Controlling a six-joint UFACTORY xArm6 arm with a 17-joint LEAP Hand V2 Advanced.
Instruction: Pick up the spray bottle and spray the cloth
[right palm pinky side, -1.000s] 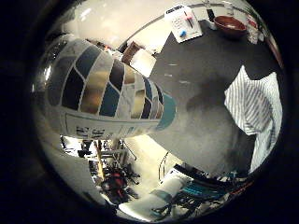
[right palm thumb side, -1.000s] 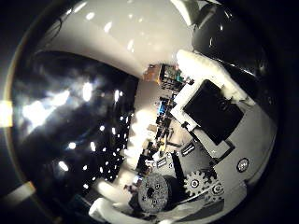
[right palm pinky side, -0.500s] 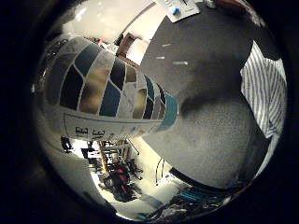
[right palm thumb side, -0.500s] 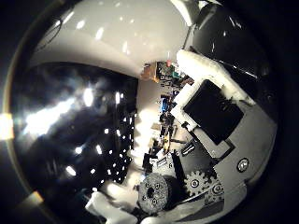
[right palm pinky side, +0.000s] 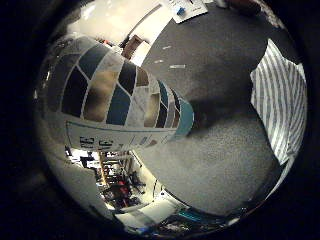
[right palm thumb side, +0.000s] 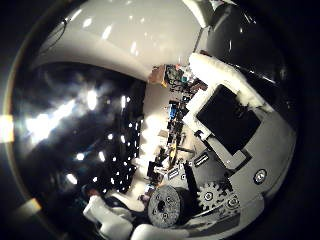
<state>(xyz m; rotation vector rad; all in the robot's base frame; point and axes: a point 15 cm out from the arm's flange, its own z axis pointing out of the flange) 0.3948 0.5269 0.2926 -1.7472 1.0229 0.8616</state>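
The spray bottle (right palm pinky side: 115, 100) fills much of the little finger side view, close against the palm. It has a label of blue, tan and white tiles and a teal base. Its base points toward the dark grey table (right palm pinky side: 220, 170), where a shadow lies beside it. The white cloth with grey stripes (right palm pinky side: 282, 110) lies flat on the table beyond the bottle's base. In the thumb side view a dark shiny surface (right palm thumb side: 70, 130) sits right at the palm, and my hand (right palm thumb side: 225, 125) shows white and black fingers (right palm thumb side: 220, 75) curled in beside it.
A white printed sheet (right palm pinky side: 185, 7) lies on the table's far part. A room with lit shelves and furniture (right palm pinky side: 120, 175) shows past the table's edge.
The whole picture has shifted, so the hand has moved with the bottle. The cloth now looks larger and closer, and the bowl at the table's far end is only partly in view.
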